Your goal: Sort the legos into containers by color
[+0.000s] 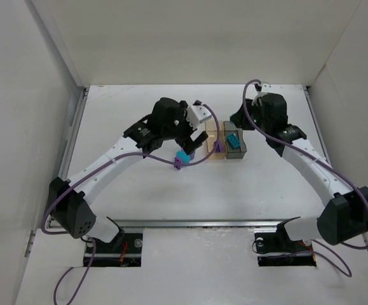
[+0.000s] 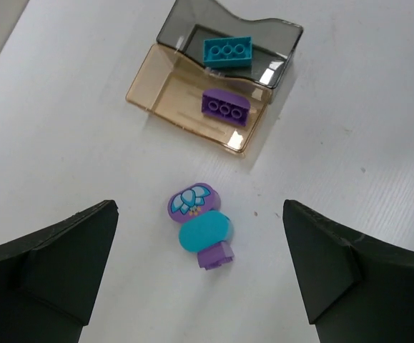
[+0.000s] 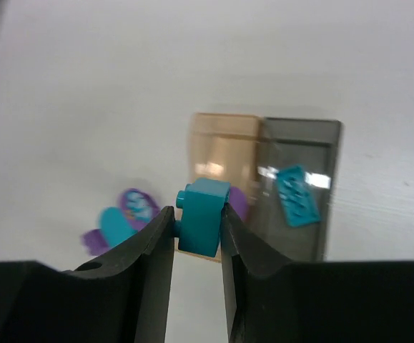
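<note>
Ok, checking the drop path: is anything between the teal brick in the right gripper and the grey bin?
Nothing visible. The right gripper grips the teal brick; the grey bin is open-topped, holding only another teal brick with bare floor beside it.

- Amber bin (image 2: 156,93): one purple brick (image 2: 225,107) inside.
- Grey bin (image 2: 185,25), touching it: one teal brick (image 2: 227,50).
- Purple-teal cluster (image 2: 201,225) on tabletop (image 2: 63,128), between spread fingers (image 2: 56,264).

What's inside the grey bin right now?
One teal brick lies flat in the grey bin. The left wrist view shows nearly all its floor; nothing else lies there, and nothing covers it.
</note>
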Controlling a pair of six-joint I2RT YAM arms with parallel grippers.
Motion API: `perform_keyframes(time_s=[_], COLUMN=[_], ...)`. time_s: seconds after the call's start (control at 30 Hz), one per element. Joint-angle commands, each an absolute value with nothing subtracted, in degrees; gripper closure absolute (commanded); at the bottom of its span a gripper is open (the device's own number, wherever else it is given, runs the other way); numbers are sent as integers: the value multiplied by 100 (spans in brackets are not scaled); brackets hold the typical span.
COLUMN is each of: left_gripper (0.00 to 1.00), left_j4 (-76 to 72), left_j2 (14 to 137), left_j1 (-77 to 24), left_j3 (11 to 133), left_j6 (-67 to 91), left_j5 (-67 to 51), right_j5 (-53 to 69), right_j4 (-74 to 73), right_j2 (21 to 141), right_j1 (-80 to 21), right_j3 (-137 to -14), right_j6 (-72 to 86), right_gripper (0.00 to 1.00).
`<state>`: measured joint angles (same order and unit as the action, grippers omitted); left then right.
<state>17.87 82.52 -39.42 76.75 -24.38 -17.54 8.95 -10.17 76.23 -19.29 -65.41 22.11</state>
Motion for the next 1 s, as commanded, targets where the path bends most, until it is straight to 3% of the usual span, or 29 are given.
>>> perform_keyframes(time_s=[0.0,0.1,0.2,0.3,0.33,0.47,0.97], left_gripper=[0,0,0,0,0,5,8], left_j4=[1371,1371,1371,1502,1764,2494,2873], left_j2=[7919,7919,7980,8182,8270,8867,9825], left_j1=[-3903,-3850,-3850,-3850,-3850,-3850,-3744], left_j3=[7638,7480,7173,7049,7049,7312,7110], left_j6=[-1575,-1441,-1520,-1521,-1521,-1328,-1362], left_j5=[-1029,-932,-722,-527,-466,-571,-290], right_j5=[-554,-483,-624,-554,-554,-300,176], right_j4=[-1941,-2083,-2136,-2197,-2197,-2197,-2320], right_j2=[8058,8533,8850,9043,9044,9097,8526], right_j1=[-1863,-1811,-1697,-1696,-1696,-1696,-1696], right_j3=[-6696,-6776,-6838,-6987,-7048,-7110,-7041], right_j6=[1539,1196,1195,1195,1195,1143,1090], right_gripper=[100,100,91,67,53,38,33])
